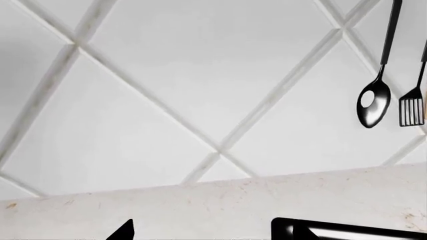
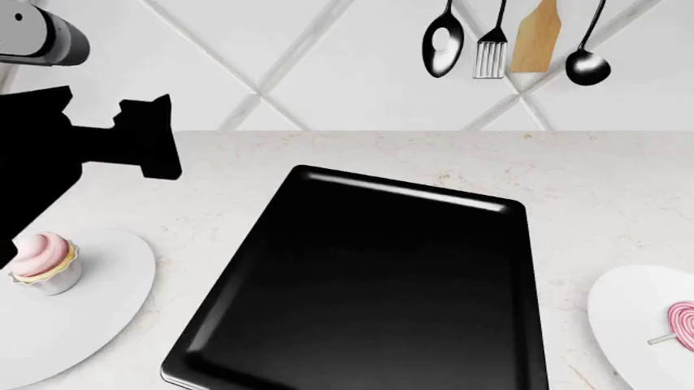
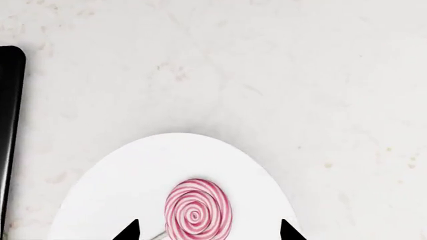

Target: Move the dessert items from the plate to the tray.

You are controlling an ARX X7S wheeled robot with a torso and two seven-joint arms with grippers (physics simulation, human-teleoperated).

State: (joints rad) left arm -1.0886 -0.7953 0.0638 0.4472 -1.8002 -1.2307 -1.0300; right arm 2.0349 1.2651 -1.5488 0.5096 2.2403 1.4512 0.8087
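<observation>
Right jaws spread open, lollipop (image 3: 198,210) lying between their tips on a white plate (image 3: 120,185); tray (image 3: 9,130) edge well off to one side. Left jaws' state cannot be told; cupcake (image 2: 44,260) sits on another plate (image 2: 103,301), bare surface (image 2: 607,211) around.

The left arm (image 2: 65,154) was a flat, angular matte-black shape, capped by a glossy grey cylinder (image 2: 44,36) above.
</observation>
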